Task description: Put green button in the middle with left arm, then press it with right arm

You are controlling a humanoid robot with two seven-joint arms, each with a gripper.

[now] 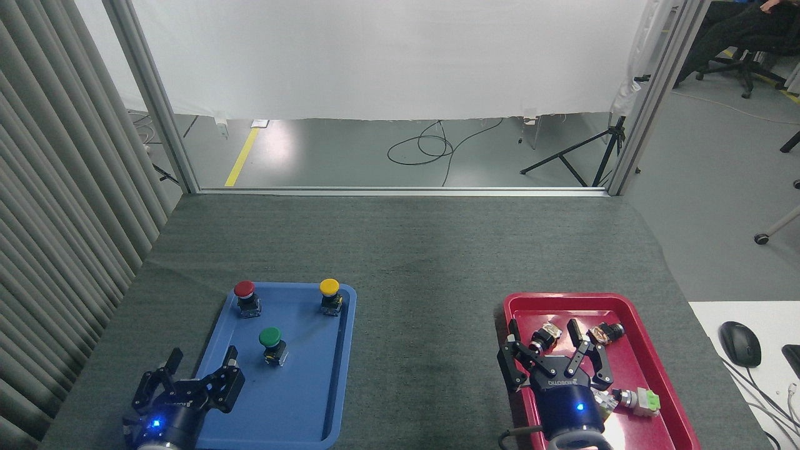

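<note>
The green button (pixel 271 344) stands upright in the blue tray (pixel 312 400), near its middle, with a dark-green cap on a black base. My left gripper (pixel 201 364) hangs open over the tray's near left corner, a short way left of the button and not touching it. My right gripper (pixel 544 334) is open above the red tray (pixel 650 375), with nothing between its fingers. The middle (pixel 425 325) is the bare dark grey mat between the two trays.
A red-capped button (pixel 245 296) and a yellow-capped button (pixel 330 295) stand at the blue tray's far side. Small switch parts (pixel 605 333) lie in the red tray. A curtain (pixel 56 206) runs along the left. A computer mouse (pixel 740 342) sits on a white desk at right.
</note>
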